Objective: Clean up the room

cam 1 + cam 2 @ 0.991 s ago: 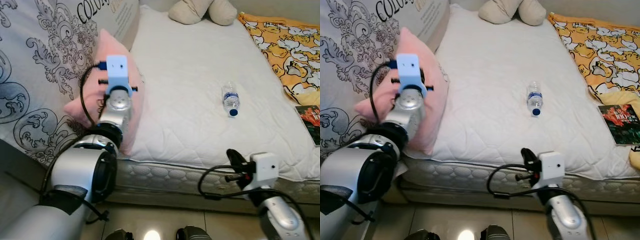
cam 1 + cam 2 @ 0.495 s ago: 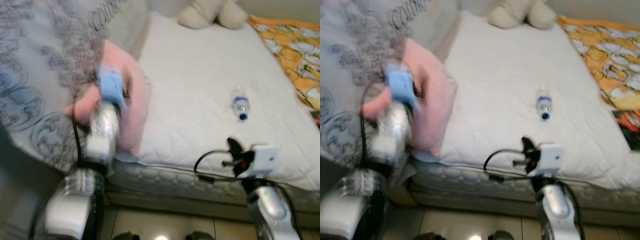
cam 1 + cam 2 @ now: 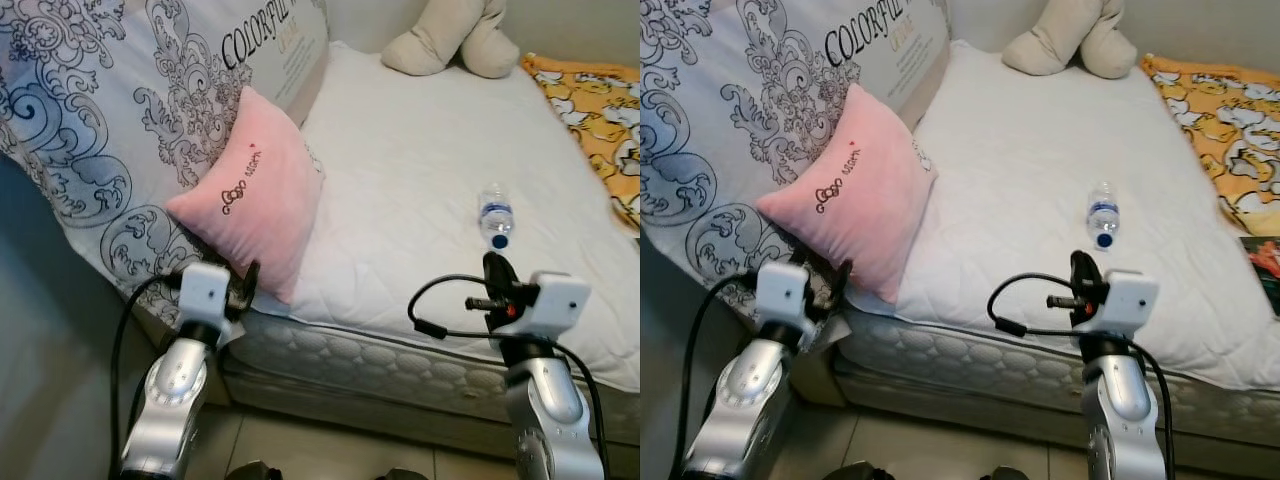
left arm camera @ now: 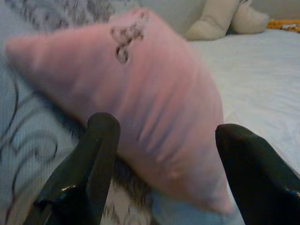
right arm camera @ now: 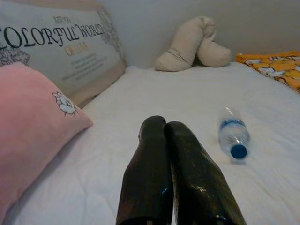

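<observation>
Bare mattress (image 3: pixel 400 190) lies open between pink pillow (image 3: pixel 255 190) and, seemingly unobstructed, bottle (image 3: pixel 494 215).

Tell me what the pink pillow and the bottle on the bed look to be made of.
The pink pillow looks like soft plush fabric over stuffing: matte, bulging, with small dark embroidery. The bottle looks like thin clear plastic, see-through and slightly glossy, with a blue cap and a blue label band. It lies on its side on the white quilted bed.

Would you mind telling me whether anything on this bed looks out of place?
Yes: a clear plastic water bottle with a blue cap lies on its side on the white quilted mattress, apart from the pink square cushion. It looks like stray clutter.
</observation>
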Robot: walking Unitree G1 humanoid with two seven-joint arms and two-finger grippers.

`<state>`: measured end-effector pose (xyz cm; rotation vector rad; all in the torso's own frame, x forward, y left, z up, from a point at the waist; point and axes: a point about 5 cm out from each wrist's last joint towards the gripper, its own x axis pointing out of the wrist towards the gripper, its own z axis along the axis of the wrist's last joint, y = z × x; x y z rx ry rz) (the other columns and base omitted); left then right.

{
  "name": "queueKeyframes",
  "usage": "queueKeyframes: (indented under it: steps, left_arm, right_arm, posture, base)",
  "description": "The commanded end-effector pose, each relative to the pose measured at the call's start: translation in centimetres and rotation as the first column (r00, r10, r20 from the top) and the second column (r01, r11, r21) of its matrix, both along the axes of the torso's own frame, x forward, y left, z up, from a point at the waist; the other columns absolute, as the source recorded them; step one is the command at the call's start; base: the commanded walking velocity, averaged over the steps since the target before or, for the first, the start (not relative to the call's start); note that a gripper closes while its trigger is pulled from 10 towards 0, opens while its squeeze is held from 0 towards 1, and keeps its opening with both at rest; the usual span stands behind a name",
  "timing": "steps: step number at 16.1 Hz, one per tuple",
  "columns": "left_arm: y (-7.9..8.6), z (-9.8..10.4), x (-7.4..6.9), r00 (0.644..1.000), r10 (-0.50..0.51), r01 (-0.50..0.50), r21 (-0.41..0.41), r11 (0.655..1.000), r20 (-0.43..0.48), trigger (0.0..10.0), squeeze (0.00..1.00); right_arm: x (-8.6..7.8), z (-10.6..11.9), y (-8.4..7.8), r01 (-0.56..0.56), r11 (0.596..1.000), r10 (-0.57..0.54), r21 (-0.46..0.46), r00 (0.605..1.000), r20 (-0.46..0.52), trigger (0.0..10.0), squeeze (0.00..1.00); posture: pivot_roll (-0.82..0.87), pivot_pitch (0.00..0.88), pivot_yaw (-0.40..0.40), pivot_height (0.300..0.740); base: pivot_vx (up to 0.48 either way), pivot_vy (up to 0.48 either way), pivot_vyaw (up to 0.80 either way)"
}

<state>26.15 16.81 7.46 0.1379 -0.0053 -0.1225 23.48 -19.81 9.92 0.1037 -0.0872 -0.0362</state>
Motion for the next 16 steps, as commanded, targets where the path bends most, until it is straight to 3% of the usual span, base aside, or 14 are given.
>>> queueKeyframes:
  steps: [1,3,4,5,6,10,16]
  left_arm:
    - [-0.2,0.4,0.7,1.000,0.018,-0.018,-0.026,1.000,0.001,10.0,1.00]
    - [-1.0,0.7,1.7,1.000,-0.005,0.005,-0.030,1.000,0.011,10.0,1.00]
    - [-1.5,0.8,2.1,1.000,-0.022,0.022,-0.009,1.000,0.014,10.0,0.04]
    - [-1.8,0.5,2.6,1.000,-0.019,0.019,0.031,0.999,-0.003,10.0,0.00]
    - [-1.5,0.1,3.1,0.999,0.007,-0.006,0.012,1.000,-0.042,10.0,0.00]
    - [-2.4,0.7,3.9,1.000,-0.014,0.014,-0.017,1.000,-0.009,10.0,0.00]
    - [-2.3,0.6,4.1,1.000,-0.001,0.001,-0.059,0.998,-0.005,10.0,0.00]
  right_arm:
    - [-0.2,-0.9,-0.5,0.024,1.000,-0.024,0.017,0.999,-0.027,10.0,0.00]
    - [0.4,-1.3,-0.9,0.035,0.999,-0.034,0.022,0.999,-0.039,10.0,0.00]
    - [0.9,-1.4,-0.8,0.020,1.000,-0.019,0.009,0.998,-0.059,10.0,0.00]
    - [1.4,-1.7,-0.7,0.015,1.000,-0.015,0.003,0.996,-0.090,10.0,0.00]
    - [1.7,-2.2,-0.7,0.039,0.999,-0.035,0.032,0.993,-0.113,10.0,0.98]
    - [1.8,-2.3,-0.2,-0.016,0.999,0.020,0.052,0.997,-0.075,10.0,1.00]
    - [1.5,-2.7,-0.2,-0.008,1.000,0.006,-0.020,0.997,-0.083,10.0,1.00]
  posture:
    - [-0.07,0.000,-0.008,0.719]
    - [-0.07,0.000,0.000,0.719]
    - [-0.08,0.000,0.010,0.719]
    - [-0.08,0.000,0.012,0.719]
    - [-0.10,0.000,0.015,0.719]
    - [-0.09,0.000,0.012,0.719]
    - [-0.10,0.000,0.017,0.719]
  base:
    - [0.000,0.000,0.00]
    - [0.000,0.000,0.00]
    - [0.000,0.000,0.00]
    - [0.000,0.000,0.00]
    - [0.000,0.000,0.00]
    - [0.000,0.000,0.00]
    - [0.000,0.000,0.00]
